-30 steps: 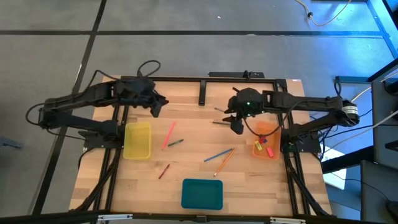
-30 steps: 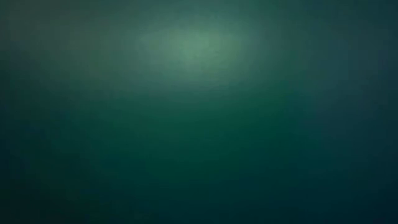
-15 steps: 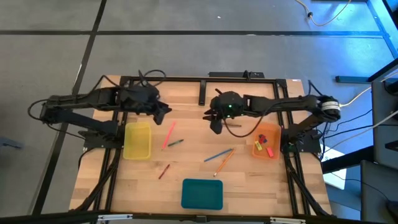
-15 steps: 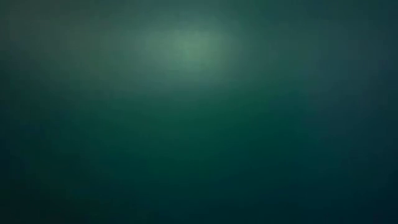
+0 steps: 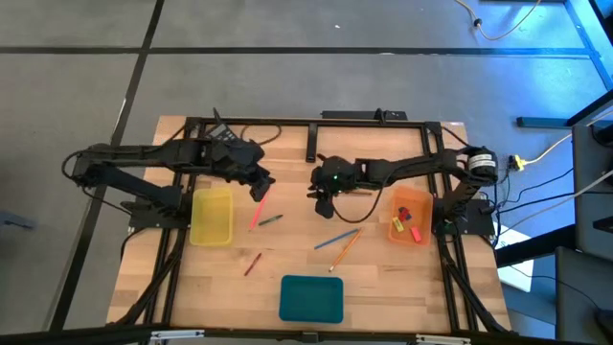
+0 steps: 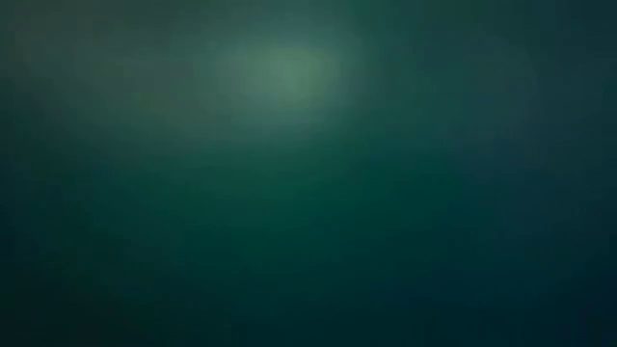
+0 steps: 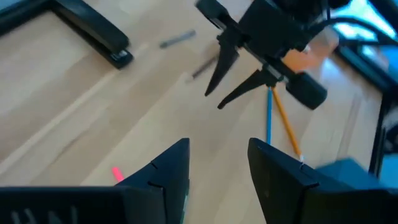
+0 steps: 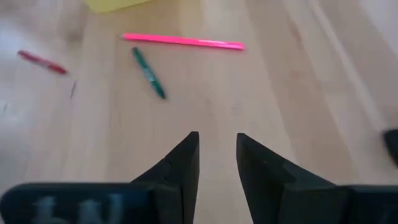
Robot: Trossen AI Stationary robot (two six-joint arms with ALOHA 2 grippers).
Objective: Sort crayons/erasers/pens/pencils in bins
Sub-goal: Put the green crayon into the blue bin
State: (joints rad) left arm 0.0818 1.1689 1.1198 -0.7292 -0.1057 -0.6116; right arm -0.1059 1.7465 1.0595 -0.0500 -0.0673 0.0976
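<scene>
Yellow bin (image 5: pixel 212 217): we see nothing in it.
Orange bin (image 5: pixel 410 217): we count small erasers (image 5: pixel 415 231) inside.
Teal bin (image 5: pixel 311 298): bare.
Pink pen (image 5: pixel 259 208): loose on the table (image 5: pixel 383 278).
Left gripper (image 5: pixel 264 185): released, above the pink pen.
Right gripper (image 5: pixel 324 199): parted, grasping nothing.

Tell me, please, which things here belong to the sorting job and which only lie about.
For the job: yellow bin, orange bin with erasers, teal bin, pink stick, green pen, blue pen, orange pencil, red crayon.
Lying about: black frame, floor cable.
</scene>
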